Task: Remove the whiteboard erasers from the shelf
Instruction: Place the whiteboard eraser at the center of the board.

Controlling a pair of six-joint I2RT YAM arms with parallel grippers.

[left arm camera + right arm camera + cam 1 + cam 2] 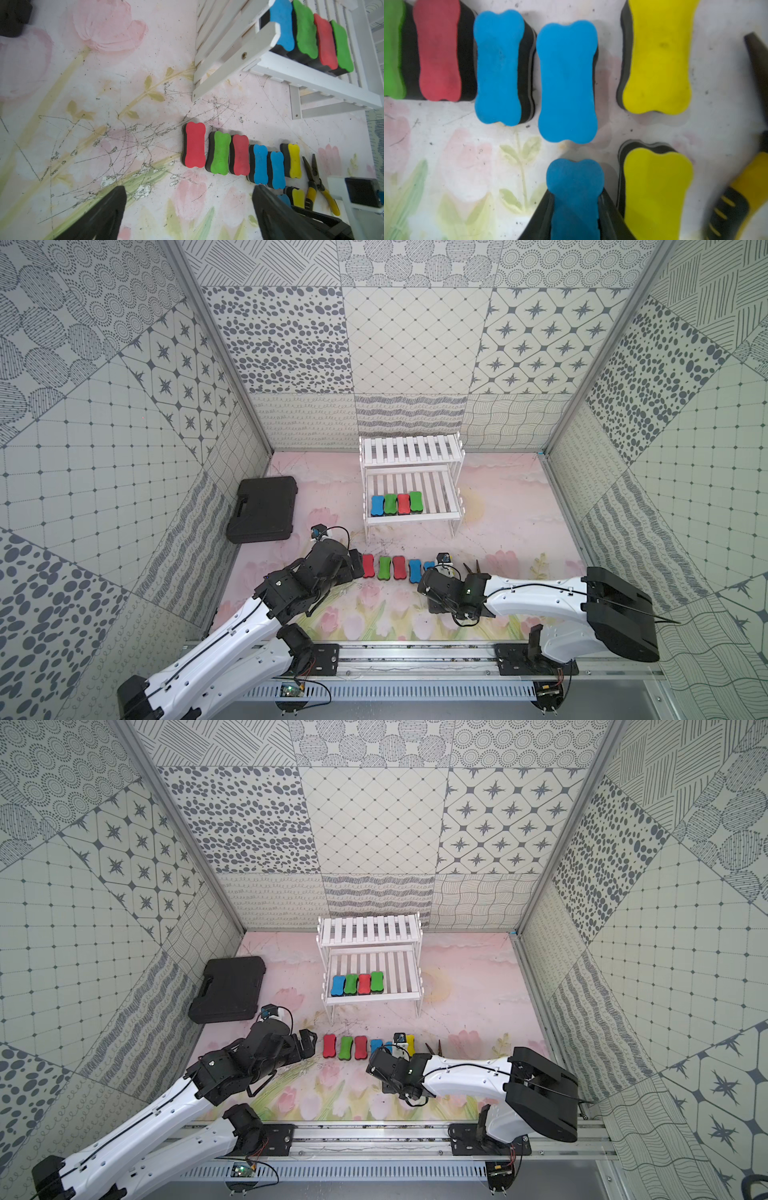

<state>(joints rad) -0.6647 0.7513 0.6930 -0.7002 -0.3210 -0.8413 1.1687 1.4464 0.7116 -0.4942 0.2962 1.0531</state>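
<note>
Jaws of right gripper clamp blue eraser (yellow eraser alongside); left gripper wide open.

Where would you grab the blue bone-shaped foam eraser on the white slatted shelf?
Probably from above, pinching its two short ends: the blue bone-shaped foam eraser lies flat with the neighbouring green bone-shaped eraser tight against one long side.

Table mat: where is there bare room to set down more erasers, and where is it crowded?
Free: the mat between the black case and the shelf, the stretch right of the shelf, and the tulip-printed strip in front of the eraser row. Crowded: that row itself, ending at the pliers.
</note>
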